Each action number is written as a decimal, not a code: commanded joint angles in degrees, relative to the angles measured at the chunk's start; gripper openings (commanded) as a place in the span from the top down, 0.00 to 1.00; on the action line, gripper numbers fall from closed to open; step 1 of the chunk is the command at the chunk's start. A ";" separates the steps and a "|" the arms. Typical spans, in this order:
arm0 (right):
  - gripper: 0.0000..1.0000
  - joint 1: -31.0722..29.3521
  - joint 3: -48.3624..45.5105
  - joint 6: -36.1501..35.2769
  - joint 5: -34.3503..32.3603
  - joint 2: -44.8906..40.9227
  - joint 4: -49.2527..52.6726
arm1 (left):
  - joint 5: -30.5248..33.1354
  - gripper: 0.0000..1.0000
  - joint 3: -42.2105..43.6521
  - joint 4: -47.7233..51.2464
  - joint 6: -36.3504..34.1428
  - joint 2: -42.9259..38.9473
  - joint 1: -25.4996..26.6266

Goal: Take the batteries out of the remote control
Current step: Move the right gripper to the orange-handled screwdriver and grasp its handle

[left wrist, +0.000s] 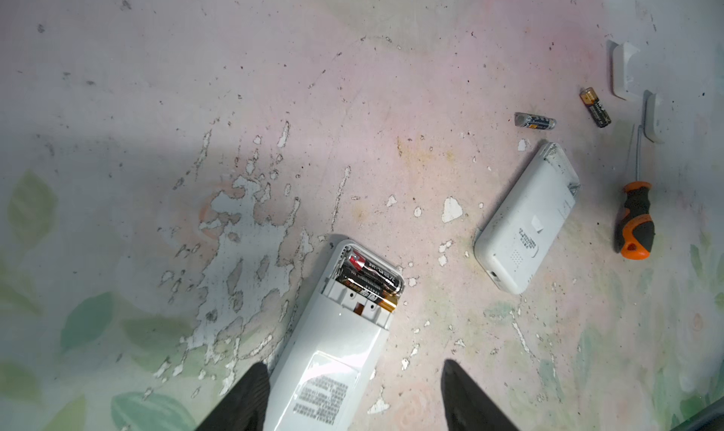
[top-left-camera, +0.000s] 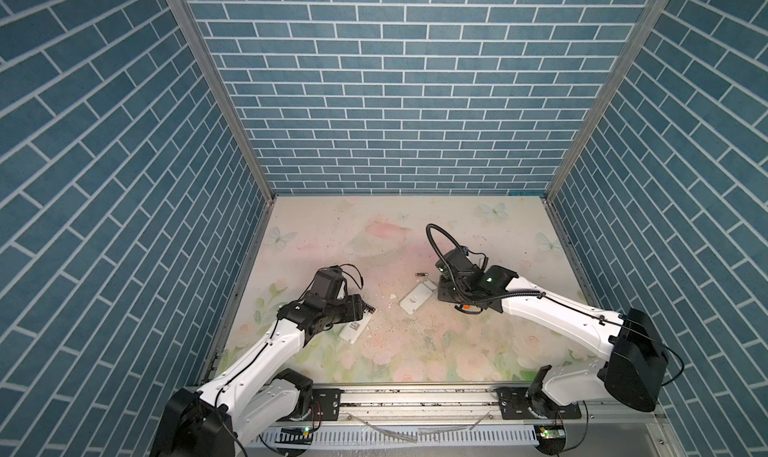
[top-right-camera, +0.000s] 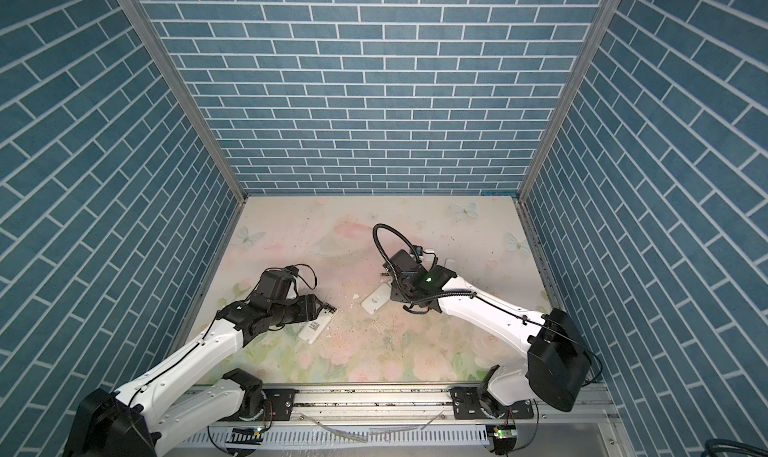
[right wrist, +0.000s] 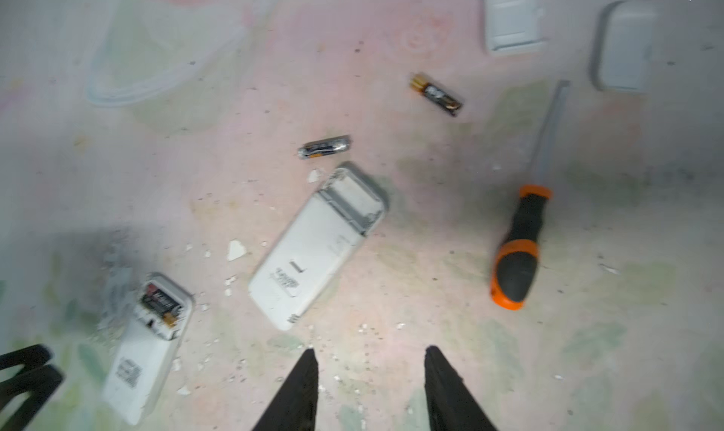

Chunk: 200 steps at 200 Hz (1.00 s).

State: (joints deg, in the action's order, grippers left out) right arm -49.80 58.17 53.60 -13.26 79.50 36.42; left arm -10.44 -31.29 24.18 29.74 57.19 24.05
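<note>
A white remote control point(left wrist: 333, 350) lies face down with its compartment uncovered, and two black batteries point(left wrist: 370, 278) sit in it. My left gripper point(left wrist: 354, 363) is open over its lower body; one finger point(left wrist: 250, 393) is at the remote's edge, the other stands apart. A second white remote point(right wrist: 313, 249) lies face down with an empty compartment. Two loose batteries point(right wrist: 324, 147) point(right wrist: 437, 95) lie on the table beyond it. My right gripper point(right wrist: 371, 349) is open above bare table just short of that remote, with nothing between its fingers. In both top views the remotes point(top-left-camera: 353, 328) point(top-right-camera: 376, 299) show beside the wrists.
An orange-and-black screwdriver point(right wrist: 519, 249) lies to the right of the empty remote. Two small white plastic covers point(right wrist: 513, 13) point(right wrist: 625, 45) lie past its tip. The flowered table top point(top-left-camera: 374, 234) is scuffed and flaking. Blue brick-patterned walls close in three sides.
</note>
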 commanded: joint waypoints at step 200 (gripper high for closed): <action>0.58 12.88 -8.51 -5.26 4.80 12.84 -8.27 | 1.12 0.29 -3.25 2.26 0.76 -0.95 0.35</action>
State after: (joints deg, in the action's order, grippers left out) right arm -37.30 50.61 48.51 -8.27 91.44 29.06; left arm -10.07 -33.76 25.67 30.26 56.77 24.18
